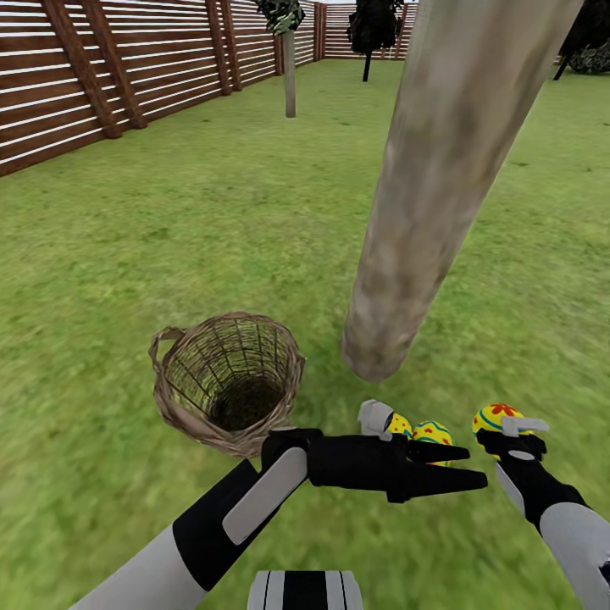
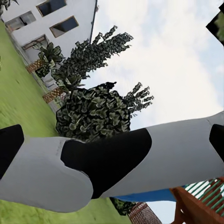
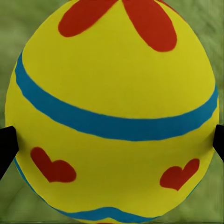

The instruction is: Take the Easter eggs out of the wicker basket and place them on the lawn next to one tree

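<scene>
The brown wicker basket (image 1: 227,381) stands on the lawn (image 1: 169,237) with no egg visible inside. Right of it rises the pale, leaning tree trunk (image 1: 449,178). Two Easter eggs (image 1: 400,424) (image 1: 434,433) lie on the grass just in front of the trunk's base, partly hidden behind my left gripper (image 1: 476,468), which points right, open and holding nothing. My right gripper (image 1: 510,434) is shut on the third egg (image 1: 496,417), low over the grass right of the other two. In the right wrist view this egg (image 3: 112,107) sits between black fingertips (image 3: 6,144).
A brown slat fence (image 1: 76,93) runs along the left and back. A thin-trunked tree (image 1: 289,72) and dark trees (image 1: 371,30) stand far off. In the left wrist view my right forearm (image 2: 112,163) crosses before a white house (image 2: 51,23), bushes (image 2: 93,112) and a wooden playset (image 2: 196,205).
</scene>
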You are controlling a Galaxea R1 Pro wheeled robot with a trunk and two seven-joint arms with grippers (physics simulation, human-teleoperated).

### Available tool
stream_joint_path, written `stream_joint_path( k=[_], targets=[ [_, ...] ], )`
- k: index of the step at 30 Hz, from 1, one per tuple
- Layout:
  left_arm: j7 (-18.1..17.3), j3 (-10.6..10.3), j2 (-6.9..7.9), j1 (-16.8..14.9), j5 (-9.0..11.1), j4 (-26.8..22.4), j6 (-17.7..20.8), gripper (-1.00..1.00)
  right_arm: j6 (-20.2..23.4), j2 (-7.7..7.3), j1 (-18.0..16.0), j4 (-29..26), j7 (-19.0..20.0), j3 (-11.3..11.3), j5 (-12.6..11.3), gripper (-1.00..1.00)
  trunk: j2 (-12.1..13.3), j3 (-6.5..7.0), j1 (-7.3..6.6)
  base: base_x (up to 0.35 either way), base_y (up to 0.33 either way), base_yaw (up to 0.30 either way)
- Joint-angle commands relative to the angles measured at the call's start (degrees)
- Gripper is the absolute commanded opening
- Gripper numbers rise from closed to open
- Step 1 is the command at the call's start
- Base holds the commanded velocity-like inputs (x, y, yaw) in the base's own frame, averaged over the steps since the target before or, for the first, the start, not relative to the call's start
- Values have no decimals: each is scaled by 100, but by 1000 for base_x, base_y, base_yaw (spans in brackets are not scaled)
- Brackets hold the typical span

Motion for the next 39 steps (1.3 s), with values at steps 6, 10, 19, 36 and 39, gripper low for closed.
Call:
stream_joint_path(
  k=[6, 10, 19, 36, 39],
  targets=[
    [10, -10, 3, -4, 37, -4, -203, 100, 4, 13, -5, 19, -2, -15, 9, -100, -7, -92, 9, 0, -1, 0],
    [44, -6, 8, -4, 42, -8, -204, 100, -46, 13, -5, 3, 40, -9, 12, -100, -12, -181, 20, 0, 0, 0],
    [47, -3, 46, -4, 46, -12, -199, 100, -56, 13, -5, 1, 51, -6, 13, -100, -24, -380, 43, 0, 0, 0],
    [47, -3, 39, -4, 46, -7, -198, 100, -51, 22, -5, -50, 16, -6, 22, -100, -47, -757, 87, 0, 0, 0],
    [47, -3, 38, -4, 46, -6, -198, 100, -50, 22, -5, -51, 16, -6, 22, -100, -51, -823, 94, 0, 0, 0]
  ],
)
